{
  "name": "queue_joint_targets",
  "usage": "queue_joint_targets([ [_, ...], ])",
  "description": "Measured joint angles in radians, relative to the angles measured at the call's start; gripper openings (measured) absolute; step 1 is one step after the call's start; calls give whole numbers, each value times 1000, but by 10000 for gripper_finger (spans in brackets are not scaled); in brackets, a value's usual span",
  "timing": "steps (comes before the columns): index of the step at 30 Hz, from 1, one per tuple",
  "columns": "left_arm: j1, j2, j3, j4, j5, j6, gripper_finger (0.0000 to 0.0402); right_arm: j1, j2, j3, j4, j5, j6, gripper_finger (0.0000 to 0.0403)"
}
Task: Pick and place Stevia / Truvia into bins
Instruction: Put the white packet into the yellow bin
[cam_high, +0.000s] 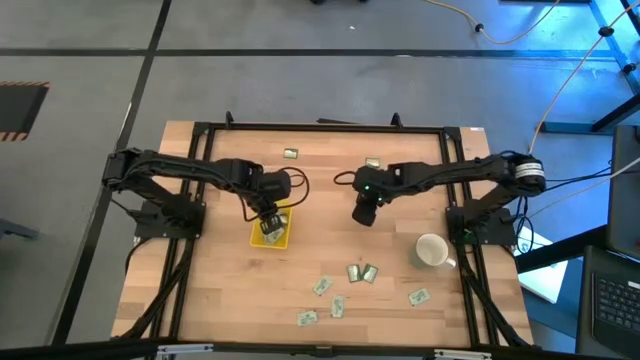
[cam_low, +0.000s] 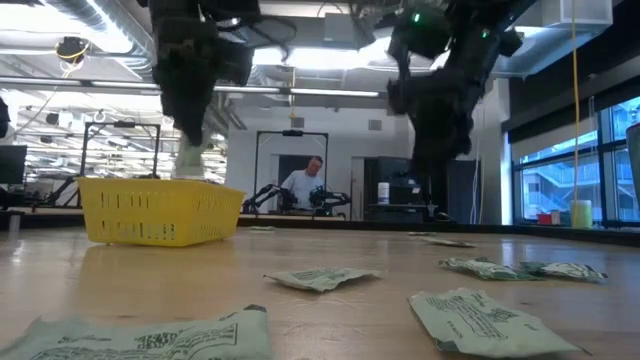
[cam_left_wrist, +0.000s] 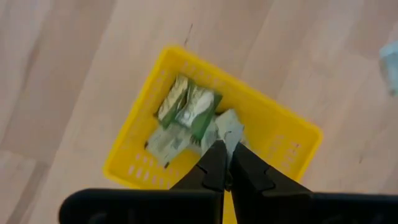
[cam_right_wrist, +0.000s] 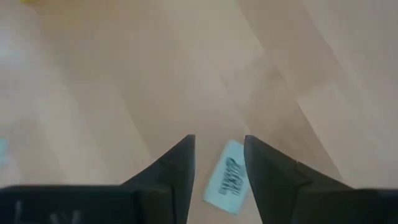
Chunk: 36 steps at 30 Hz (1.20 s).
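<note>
Overhead, low and wrist views of a wooden-slat table (cam_high: 230, 290) with two dark arms. The left gripper (cam_high: 268, 222) hangs directly over the small shallow yellow plastic tray (cam_high: 282, 240), which sits left of the table's centre. Its fingers (cam_left_wrist: 214, 165) are pressed together, clamped on one pale green and white paper sachet (cam_left_wrist: 229, 129) whose free end points down into the tray. The left wrist view shows the tray (cam_left_wrist: 286, 134) already holding several sachets (cam_left_wrist: 186, 106), piled toward one end (their exact count cannot be told). In the low view the held sachet (cam_low: 190, 160) hangs at the tray's rim (cam_low: 160, 190).

The right gripper (cam_high: 365, 213) hovers above bare wood right of centre, well apart from the tray. Its fingers (cam_right_wrist: 180, 163) stand apart, and the right wrist view shows a single sachet (cam_right_wrist: 227, 177) lying flat on the table in the gap between them, not gripped.

Loose sachets (cam_high: 361, 272) lie scattered across the near half of the table, and two more (cam_high: 291, 154) lie near the far edge. A white ceramic mug (cam_high: 432, 250) stands by the right arm's base. A person (cam_low: 303, 185) is visible in the room beyond.
</note>
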Motion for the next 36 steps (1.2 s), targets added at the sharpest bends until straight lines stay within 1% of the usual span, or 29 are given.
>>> queue_joint_targets([
  [7,0,79,-15,-4,10,-6,9,0,99,-1,-64,20,53,141],
  [13,1,131,-15,-5,10,-6,30,0,170,-1,-61,19,60,141],
  [21,2,125,-15,-1,11,1,71,0,227,1,-62,19,57,141],
  [27,2,124,-15,-3,11,2,82,0,241,5,-70,21,78,140],
  [31,2,124,-15,-2,11,3,80,0,242,3,-71,22,80,124],
  [36,2,124,-15,-2,11,3,77,-1,243,3,-74,25,79,79],
])
